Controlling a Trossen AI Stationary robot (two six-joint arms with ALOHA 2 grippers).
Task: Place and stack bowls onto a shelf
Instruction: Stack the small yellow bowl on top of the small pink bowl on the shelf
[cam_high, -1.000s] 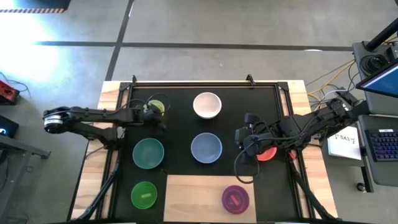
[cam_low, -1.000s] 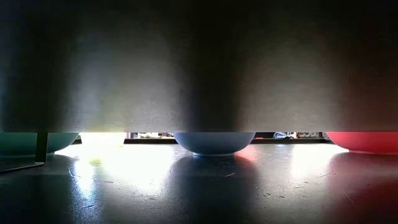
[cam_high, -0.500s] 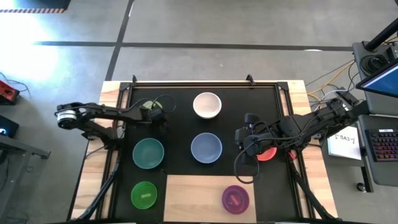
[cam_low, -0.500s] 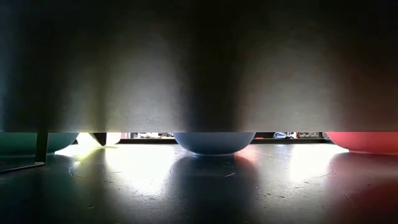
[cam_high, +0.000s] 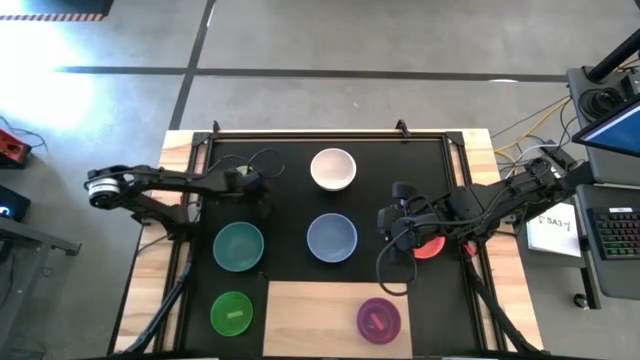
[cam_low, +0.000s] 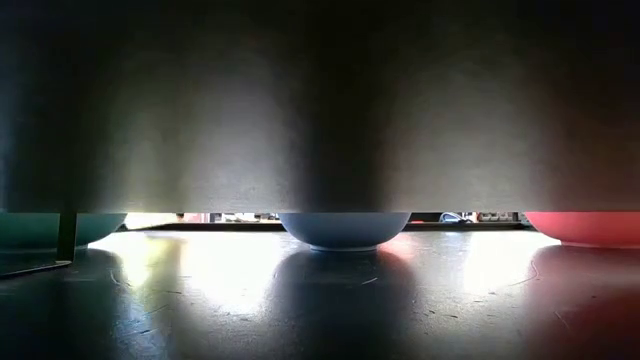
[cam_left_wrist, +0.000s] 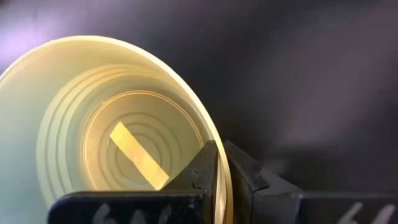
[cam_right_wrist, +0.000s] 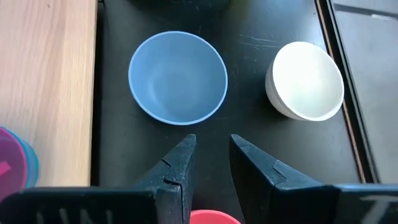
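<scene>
High view: even overhead light, strong glare patch on floor well beyond black mat (cam_high: 330, 200). Low view: upper part dark, blocked by unlit blurred surface; bright backlight behind pale blue bowl (cam_low: 337, 229), sheen and reflections on mat before it. Left wrist view: yellow bowl (cam_left_wrist: 118, 130) glowing, close, soft-focused. Right wrist view: sharp, evenly lit, soft shadows.

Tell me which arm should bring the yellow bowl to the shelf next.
Left. The left gripper already pinches the yellow bowl by its rim. The right gripper is empty, jaws open, near the pale blue bowl and over the red bowl, farther from the yellow one.
</scene>
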